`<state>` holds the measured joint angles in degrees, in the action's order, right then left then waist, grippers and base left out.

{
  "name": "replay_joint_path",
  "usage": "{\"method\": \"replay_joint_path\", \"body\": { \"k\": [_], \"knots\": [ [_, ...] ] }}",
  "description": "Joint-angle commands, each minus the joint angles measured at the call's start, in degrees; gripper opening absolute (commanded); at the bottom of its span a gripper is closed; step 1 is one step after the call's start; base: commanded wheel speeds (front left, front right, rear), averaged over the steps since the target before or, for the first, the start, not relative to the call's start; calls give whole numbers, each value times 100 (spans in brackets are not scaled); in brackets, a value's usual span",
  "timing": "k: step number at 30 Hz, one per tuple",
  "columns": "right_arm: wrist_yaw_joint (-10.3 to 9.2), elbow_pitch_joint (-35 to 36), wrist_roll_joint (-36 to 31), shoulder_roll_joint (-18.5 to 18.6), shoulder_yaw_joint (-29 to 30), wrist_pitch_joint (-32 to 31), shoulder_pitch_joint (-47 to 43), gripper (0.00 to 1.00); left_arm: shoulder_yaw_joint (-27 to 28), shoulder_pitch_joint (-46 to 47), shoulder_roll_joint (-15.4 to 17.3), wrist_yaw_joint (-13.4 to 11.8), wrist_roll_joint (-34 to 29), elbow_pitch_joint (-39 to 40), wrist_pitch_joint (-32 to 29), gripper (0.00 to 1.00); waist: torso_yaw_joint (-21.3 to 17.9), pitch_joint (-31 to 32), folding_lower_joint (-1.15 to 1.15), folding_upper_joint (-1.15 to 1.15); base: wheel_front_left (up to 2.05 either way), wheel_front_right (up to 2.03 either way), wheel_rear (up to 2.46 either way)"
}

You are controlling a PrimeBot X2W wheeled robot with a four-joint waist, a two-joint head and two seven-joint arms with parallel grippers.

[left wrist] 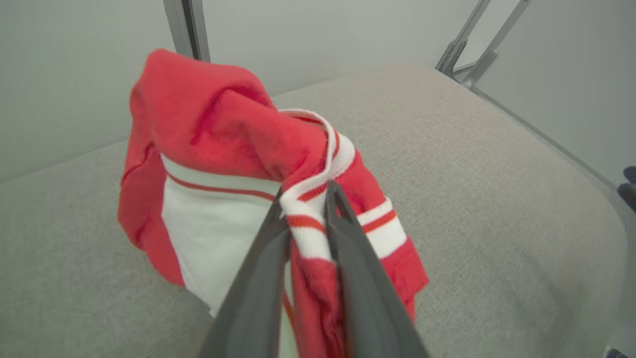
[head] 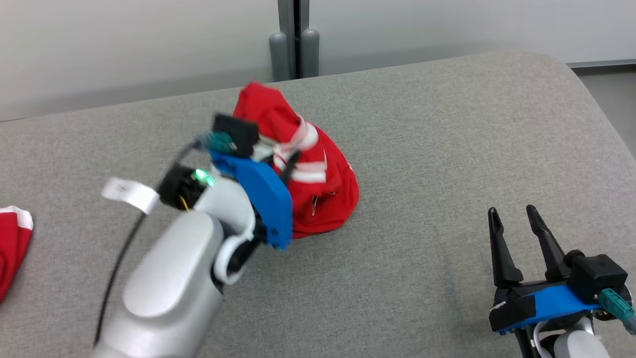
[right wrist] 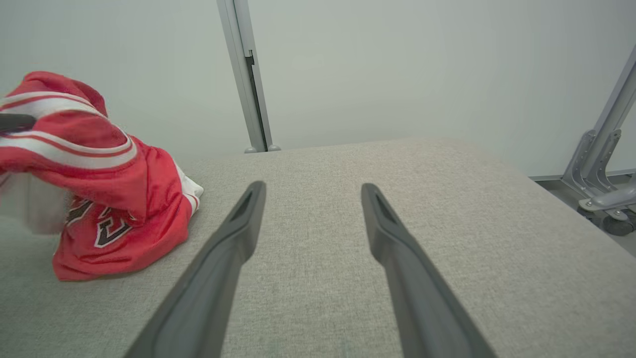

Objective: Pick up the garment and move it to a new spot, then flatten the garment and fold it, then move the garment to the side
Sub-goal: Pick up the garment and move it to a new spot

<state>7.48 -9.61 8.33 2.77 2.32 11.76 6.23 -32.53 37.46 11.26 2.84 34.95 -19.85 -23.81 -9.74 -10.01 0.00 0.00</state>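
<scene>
Left end effector point(left wrist: 307, 196) pinches garment point(head: 323, 194); right end effector point(head: 512, 211) gapes; red cloth point(head: 12, 243) far left.

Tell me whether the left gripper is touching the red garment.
Touching. The left wrist view shows the left gripper shut on the garment, striped trim pinched between its fingers.

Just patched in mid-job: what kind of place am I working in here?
Probably a lab or test cell, not a home: a grey fabric-covered worktop, bare pale partition panels joined by a metal post, and a castered metal stand on the floor beside it.
</scene>
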Motion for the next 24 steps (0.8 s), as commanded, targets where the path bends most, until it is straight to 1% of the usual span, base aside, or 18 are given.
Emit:
{"method": "replay_joint_path", "body": {
  "k": [1, 4, 6, 12, 16, 21, 24],
  "knots": [
    [3, -7, 20, 21, 5, 37, -38, 100, -90, -95, -45, 11, -70, -87, 104, 100, 20, 20, 0, 0, 0, 0, 0],
    [3, -2, -21, 20, 47, 1, -73, 100, -223, -306, -207, 17, -115, -369, 358, 100, 100, 84, 0, 0, 0, 0, 0],
    [3, 7, -46, 20, 75, -20, -92, 100, -195, -447, -298, 0, -71, -453, 592, 100, 178, 143, 0, 0, 0, 0, 0],
    [3, 72, -75, 21, 111, -85, -174, 100, 124, -883, -378, -60, 71, -215, 1690, 100, 445, 333, 0, 0, 0, 0, 0],
    [3, 147, -98, 21, 164, -139, -235, 100, 427, -1281, -284, -133, 121, 103, 2474, 100, 638, 433, 0, 0, 0, 0, 0],
    [3, 262, -159, 22, 209, -228, -325, 100, 721, -1782, -34, -284, -47, 456, 3395, 100, 856, 517, 0, 0, 0, 0, 0],
    [3, 321, -169, 21, 223, -287, -353, 100, 948, -2148, 103, -312, -97, 654, 3749, 100, 956, 534, 0, 0, 0, 0, 0]
  ]
}}
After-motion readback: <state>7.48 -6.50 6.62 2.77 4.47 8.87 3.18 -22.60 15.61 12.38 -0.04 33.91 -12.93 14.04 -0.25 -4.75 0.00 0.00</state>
